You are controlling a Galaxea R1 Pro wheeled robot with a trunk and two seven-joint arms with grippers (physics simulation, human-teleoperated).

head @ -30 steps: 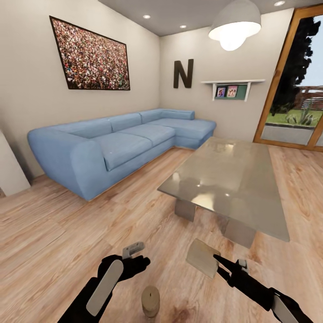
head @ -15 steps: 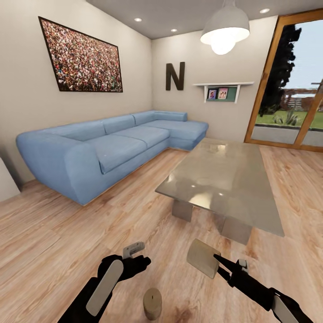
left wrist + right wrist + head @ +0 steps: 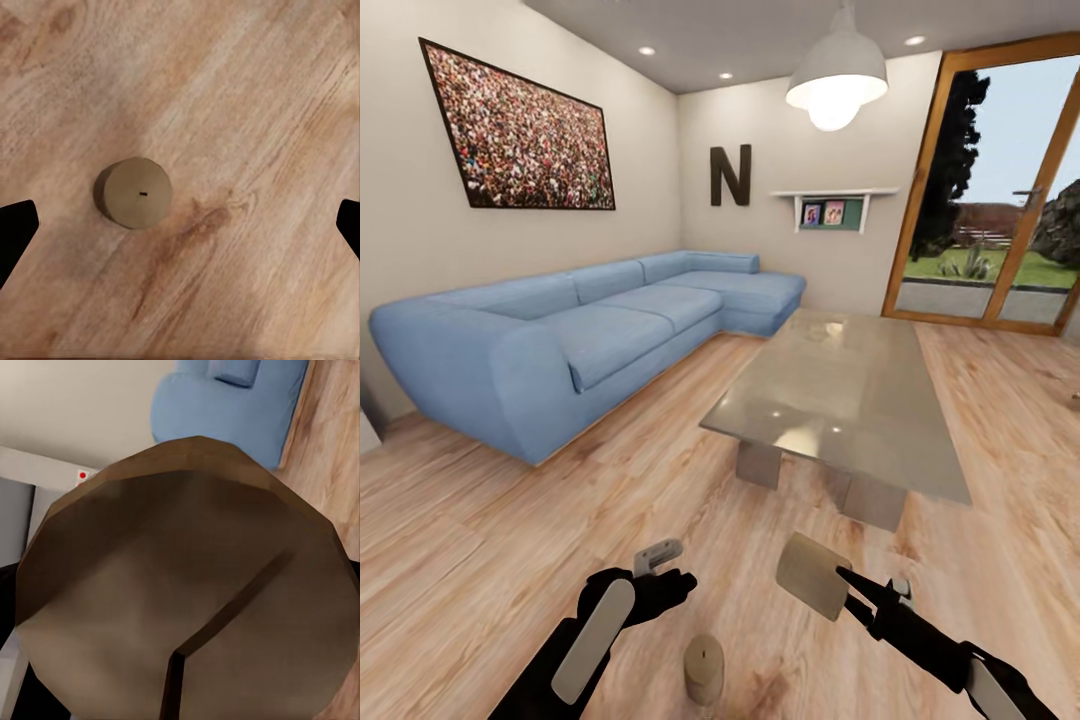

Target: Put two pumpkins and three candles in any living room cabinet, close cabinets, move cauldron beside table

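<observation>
A cream-beige candle [image 3: 703, 668] stands upright on the light wood plank floor between my two arms. It also appears from above in the left wrist view as the candle [image 3: 135, 192], with its wick visible. My left gripper [image 3: 665, 572] hangs above and just left of it, open, with its fingertips [image 3: 15, 225] far apart and nothing between them. My right gripper [image 3: 850, 590] is shut on a second candle [image 3: 812, 575], held tilted above the floor. This candle's round top [image 3: 187, 585] is close to the right wrist camera. Pumpkins, cauldron and cabinet are out of view.
A low grey glass-topped coffee table [image 3: 840, 390] stands ahead to the right. A blue corner sofa [image 3: 560, 340] runs along the left wall. A wood-framed glass door [image 3: 980, 200] is at the far right, and a pendant lamp [image 3: 837, 80] hangs over the table.
The whole head picture has shifted left, so the camera has turned right. Both arms keep their pose; the right gripper still holds its candle.
</observation>
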